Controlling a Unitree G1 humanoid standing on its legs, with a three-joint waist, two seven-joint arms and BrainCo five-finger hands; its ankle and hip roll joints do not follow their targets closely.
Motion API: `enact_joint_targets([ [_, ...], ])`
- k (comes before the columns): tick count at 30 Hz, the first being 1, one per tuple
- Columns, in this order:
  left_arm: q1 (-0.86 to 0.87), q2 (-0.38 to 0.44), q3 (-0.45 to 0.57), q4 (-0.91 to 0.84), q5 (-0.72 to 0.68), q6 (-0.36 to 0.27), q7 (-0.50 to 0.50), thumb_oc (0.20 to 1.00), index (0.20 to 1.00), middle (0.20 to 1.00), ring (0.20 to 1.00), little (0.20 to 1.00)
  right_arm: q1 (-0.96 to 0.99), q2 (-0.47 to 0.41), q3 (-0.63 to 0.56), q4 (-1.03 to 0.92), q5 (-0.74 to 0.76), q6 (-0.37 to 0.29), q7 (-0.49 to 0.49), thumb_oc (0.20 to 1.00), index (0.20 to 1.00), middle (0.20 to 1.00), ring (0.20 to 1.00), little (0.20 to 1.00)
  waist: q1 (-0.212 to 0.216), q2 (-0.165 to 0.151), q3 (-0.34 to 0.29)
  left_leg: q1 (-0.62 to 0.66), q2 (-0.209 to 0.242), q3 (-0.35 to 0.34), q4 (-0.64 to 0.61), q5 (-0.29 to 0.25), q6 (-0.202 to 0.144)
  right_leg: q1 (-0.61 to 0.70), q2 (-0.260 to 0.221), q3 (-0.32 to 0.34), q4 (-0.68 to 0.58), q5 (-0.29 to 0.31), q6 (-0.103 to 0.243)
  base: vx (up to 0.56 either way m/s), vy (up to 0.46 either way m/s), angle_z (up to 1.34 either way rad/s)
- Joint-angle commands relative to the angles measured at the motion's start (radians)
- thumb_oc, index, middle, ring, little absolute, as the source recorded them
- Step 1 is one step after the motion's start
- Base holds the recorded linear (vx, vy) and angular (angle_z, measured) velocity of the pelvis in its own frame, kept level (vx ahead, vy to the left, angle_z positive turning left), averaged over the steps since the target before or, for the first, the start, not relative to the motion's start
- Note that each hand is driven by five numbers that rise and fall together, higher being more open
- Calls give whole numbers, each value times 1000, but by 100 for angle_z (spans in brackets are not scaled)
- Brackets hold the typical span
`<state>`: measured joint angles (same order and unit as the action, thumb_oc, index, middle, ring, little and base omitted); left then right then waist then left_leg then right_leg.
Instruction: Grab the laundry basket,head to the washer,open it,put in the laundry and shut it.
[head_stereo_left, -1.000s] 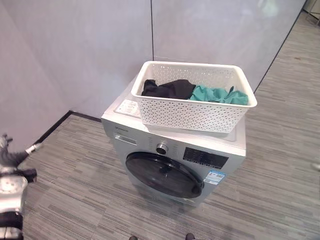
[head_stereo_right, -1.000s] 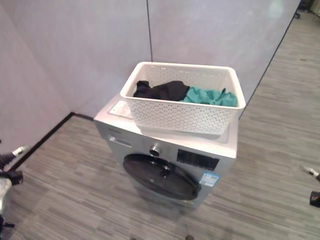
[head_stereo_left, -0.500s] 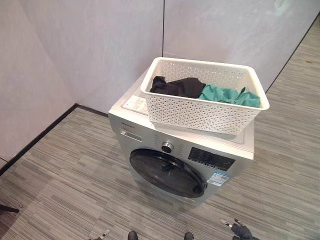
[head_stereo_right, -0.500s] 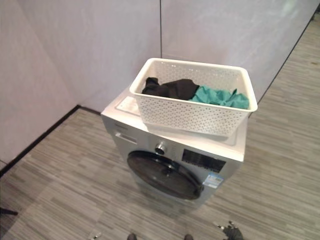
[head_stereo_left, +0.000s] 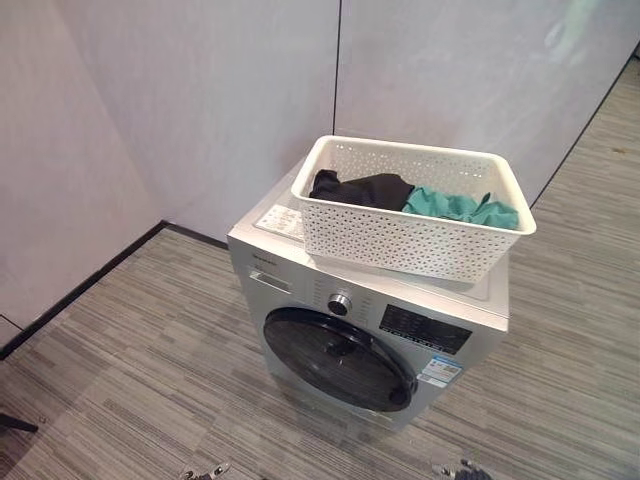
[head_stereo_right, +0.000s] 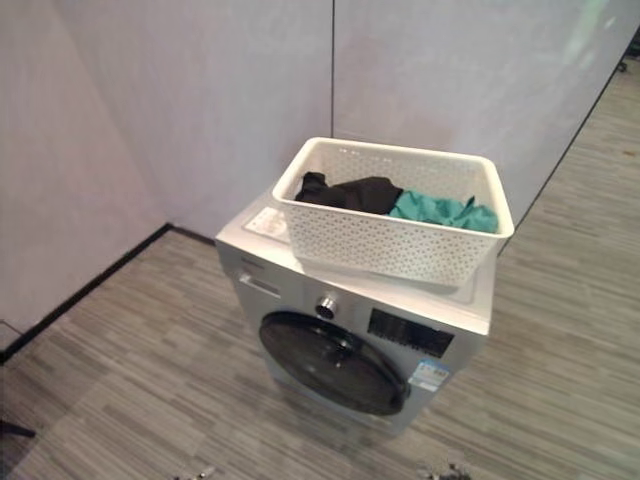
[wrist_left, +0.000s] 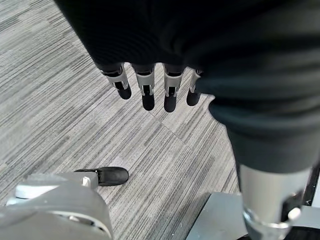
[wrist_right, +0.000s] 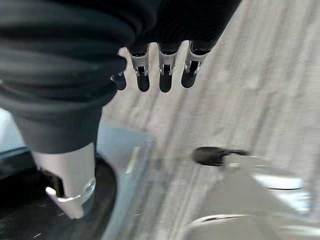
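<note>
A white perforated laundry basket (head_stereo_left: 420, 238) rests on top of the silver front-loading washer (head_stereo_left: 300, 262). In it lie a black garment (head_stereo_left: 362, 188) and a teal garment (head_stereo_left: 462, 207). The washer's round dark door (head_stereo_left: 340, 357) is shut. My left hand (wrist_left: 146, 90) hangs over the floor, fingers straight and holding nothing; its fingertips (head_stereo_left: 207, 470) peek in at the bottom edge of the left eye view. My right hand (wrist_right: 165, 75) hangs the same way, open and empty, its fingertips (head_stereo_left: 462, 470) low in front of the washer.
Pale walls (head_stereo_left: 200, 100) meet in a corner behind and to the left of the washer, with a dark baseboard (head_stereo_left: 90, 285) along the left wall. Grey striped floor (head_stereo_left: 150, 370) stretches between me and the washer and off to its right.
The camera has moved, so the washer now sits a bit further right and lower in view. My left hand, raised at the left edge a second ago, has dropped to the bottom edge.
</note>
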<state>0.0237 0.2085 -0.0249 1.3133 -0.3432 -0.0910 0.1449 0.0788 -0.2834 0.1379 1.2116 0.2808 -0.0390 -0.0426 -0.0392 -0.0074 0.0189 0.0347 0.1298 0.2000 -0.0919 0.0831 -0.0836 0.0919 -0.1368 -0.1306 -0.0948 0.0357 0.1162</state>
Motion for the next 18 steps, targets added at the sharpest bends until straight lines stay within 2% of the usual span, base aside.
enact_joint_targets([
  [1, -59, 33, -9, 41, 21, -29, -1, 1000, 1000, 1000, 1000, 1000, -42, 15, -46, 64, 32, -14, -12, 526, 526, 526, 526, 526, 15, -31, 25, 35, 19, 11, 69, -99, 0, -52, -59, -60, 45, -10, 37, 0, 0, 0],
  [2, -59, 33, -9, 41, 21, -29, -1, 1000, 1000, 1000, 1000, 1000, -42, 15, -46, 64, 32, -14, -12, 570, 570, 570, 570, 570, 15, -31, 25, 35, 19, 11, 69, -99, 0, -52, -59, -60, 45, -10, 37, 0, 0, 0],
  [3, -59, 31, -8, 43, 20, -29, -3, 1000, 1000, 1000, 1000, 1000, -42, 14, -56, 89, 37, -13, -12, 1000, 1000, 1000, 1000, 1000, 15, -29, 25, 37, 19, 12, 68, -100, 0, -50, -59, -59, 45, -10, 37, 0, 0, 0],
  [11, -54, 12, -3, 39, -19, -39, -28, 1000, 1000, 1000, 1000, 1000, -28, 5, -161, 242, 102, 2, -8, 1000, 1000, 1000, 1000, 1000, 8, -15, 18, 46, 15, 8, 61, -101, -1, -38, -63, -70, 41, -12, 39, 1, 1, 0],
  [18, -55, 2, -4, 31, -40, -43, -41, 1000, 1000, 1000, 1000, 1000, -25, 1, -182, 280, 111, 19, 11, 1000, 1000, 1000, 1000, 1000, 9, -8, 14, 48, 14, 5, 56, -99, -2, -32, -66, -78, 36, -11, 40, 0, 0, 0],
])
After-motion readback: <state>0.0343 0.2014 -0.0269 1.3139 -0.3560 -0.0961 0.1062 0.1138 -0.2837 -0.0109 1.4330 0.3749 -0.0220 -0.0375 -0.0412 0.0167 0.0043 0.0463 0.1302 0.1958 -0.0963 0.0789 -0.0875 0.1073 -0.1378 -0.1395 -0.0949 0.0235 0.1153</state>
